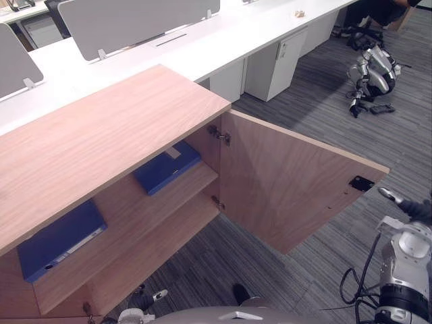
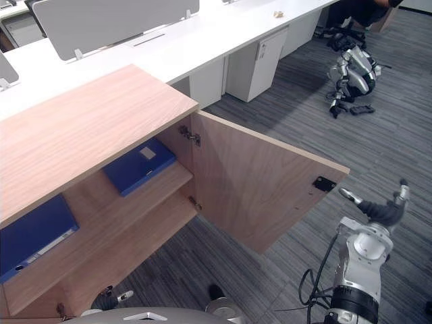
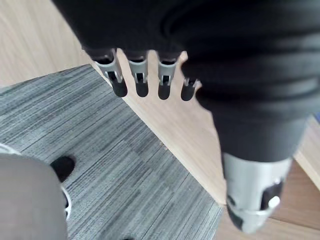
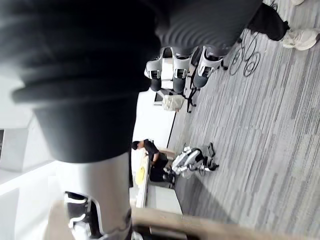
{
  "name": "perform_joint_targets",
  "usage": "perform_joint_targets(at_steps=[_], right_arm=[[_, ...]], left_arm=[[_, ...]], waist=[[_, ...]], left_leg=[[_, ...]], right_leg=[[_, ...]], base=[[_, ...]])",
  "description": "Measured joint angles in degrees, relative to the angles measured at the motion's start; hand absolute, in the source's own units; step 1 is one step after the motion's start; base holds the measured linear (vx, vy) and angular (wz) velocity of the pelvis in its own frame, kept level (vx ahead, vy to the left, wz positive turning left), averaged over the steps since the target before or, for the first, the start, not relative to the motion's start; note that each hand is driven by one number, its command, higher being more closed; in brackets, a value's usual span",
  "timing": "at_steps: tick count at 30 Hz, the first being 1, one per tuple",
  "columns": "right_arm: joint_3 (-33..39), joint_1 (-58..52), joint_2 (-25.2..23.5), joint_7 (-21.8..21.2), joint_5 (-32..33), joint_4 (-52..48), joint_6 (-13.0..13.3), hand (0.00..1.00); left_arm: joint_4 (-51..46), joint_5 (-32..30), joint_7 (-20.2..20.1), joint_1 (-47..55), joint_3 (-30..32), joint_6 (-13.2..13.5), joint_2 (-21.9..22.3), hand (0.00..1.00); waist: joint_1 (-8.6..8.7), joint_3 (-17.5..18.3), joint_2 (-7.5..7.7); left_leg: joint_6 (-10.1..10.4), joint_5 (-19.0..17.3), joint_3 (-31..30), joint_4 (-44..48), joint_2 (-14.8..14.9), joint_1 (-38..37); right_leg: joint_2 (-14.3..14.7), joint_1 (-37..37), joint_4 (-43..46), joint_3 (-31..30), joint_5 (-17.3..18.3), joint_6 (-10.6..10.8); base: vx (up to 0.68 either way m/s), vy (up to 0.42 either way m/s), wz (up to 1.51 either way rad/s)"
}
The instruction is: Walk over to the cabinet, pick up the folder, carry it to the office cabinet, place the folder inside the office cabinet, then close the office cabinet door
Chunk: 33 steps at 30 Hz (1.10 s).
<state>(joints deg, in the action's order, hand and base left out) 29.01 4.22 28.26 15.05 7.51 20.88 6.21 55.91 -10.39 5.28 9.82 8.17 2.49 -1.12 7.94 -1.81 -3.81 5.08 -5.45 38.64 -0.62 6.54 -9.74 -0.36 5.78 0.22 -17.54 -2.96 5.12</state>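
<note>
Folders in blue lie flat on the upper shelf [image 1: 128,202] of the office cabinet [image 1: 101,128]. One folder [image 1: 167,167] sits at the end nearest the hinges, with a pale label on its cover. A second folder [image 1: 61,239] sits at the shelf's other end, its spine facing outward. The two lie well apart, and neither is in a robot hand.

The cabinet door [image 1: 290,182] stands wide open on two metal hinges [image 1: 219,133], with a small black catch plate [image 1: 361,183] near its free edge. The right robot hand [image 2: 378,210] hovers just beside that free edge, fingers spread apart and holding nothing; whether a fingertip touches the door cannot be told. The left robot hand [image 3: 137,65] hangs low in front of the cabinet's base, over the grey carpet floor [image 1: 304,270], its fingers straight, apart from the thumb and holding nothing.

Behind the cabinet runs a long white worktop [image 1: 223,40] with grey divider screens [image 1: 128,23] standing on it and a white drawer unit [image 1: 277,61] beneath it. Farther off, another robot [image 1: 371,73] sits on the carpet, and a person in dark clothing [image 1: 378,10] is at the worktop's far end.
</note>
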Motion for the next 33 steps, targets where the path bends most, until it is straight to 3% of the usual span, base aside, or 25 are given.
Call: perform_joint_targets(at_steps=[4, 8, 13, 18, 24, 33], right_arm=[[-8.3, 3.3, 3.6, -2.7, -0.1, 3.4, 0.4, 0.00], [-13.1, 5.0, 4.2, -4.7, -0.6, 6.7, 0.4, 0.00], [-18.7, 5.4, 4.5, -5.5, -1.3, 7.3, 0.4, 0.00], [-20.7, 4.6, 3.3, -6.3, -3.4, 5.5, 0.4, 0.00], [-19.2, -2.4, -1.8, -6.1, -3.5, -5.6, 0.3, 0.00], [-22.7, -14.9, -7.2, -6.3, -8.3, -18.6, 0.3, 0.00]], left_arm=[[1.1, 0.0, -0.7, -0.5, -2.5, 1.0, -0.5, 0.00], [1.2, -0.2, -0.6, -0.9, -3.6, 1.2, -1.4, 0.00], [1.2, -2.3, -0.6, -1.3, -4.9, 1.3, -2.4, 0.00], [1.2, -4.0, -0.6, -1.3, -5.0, 1.3, -2.8, 0.00], [1.3, -5.8, -0.5, -1.5, -4.9, 1.2, -3.5, 0.00], [4.3, -8.6, -0.5, -2.3, -5.3, 0.8, -5.1, 0.00]], waist=[[0.36, -1.2, -1.19], [0.45, -1.8, -1.98], [0.75, -2.6, -1.93], [0.97, -3.0, -1.28], [1.75, -3.1, -1.11], [2.83, -3.4, 1.60]], left_leg=[[-0.1, -1.3, 0.9, 1.4, 0.0, 0.3], [-0.4, -2.2, 0.8, 2.5, 0.1, 1.5], [-0.6, -3.5, 0.7, 4.5, 0.3, 2.2], [-0.9, -4.1, 0.6, 5.8, 0.1, 2.7], [-0.9, -4.1, -0.7, 5.8, 0.2, 2.7], [-0.9, -4.1, -2.0, 6.1, 0.6, 2.7]], right_leg=[[0.4, 0.6, -0.3, -2.0, -0.3, 0.2], [0.5, 1.8, -0.9, -2.8, -1.5, 0.4], [0.5, 2.4, -0.9, -3.0, -2.2, 0.6], [0.0, 2.4, -2.0, -3.5, -3.0, 0.7], [-0.2, 1.4, -4.3, -3.3, -4.2, 0.6], [0.2, 1.0, -4.4, -3.1, -5.0, 0.6]], base=[[0.00, -0.053, -0.23], [0.00, -0.063, -0.24], [-0.06, -0.070, -0.13], [-0.09, -0.065, -0.05], [-0.05, -0.081, -0.02], [-0.05, -0.083, -0.01]])
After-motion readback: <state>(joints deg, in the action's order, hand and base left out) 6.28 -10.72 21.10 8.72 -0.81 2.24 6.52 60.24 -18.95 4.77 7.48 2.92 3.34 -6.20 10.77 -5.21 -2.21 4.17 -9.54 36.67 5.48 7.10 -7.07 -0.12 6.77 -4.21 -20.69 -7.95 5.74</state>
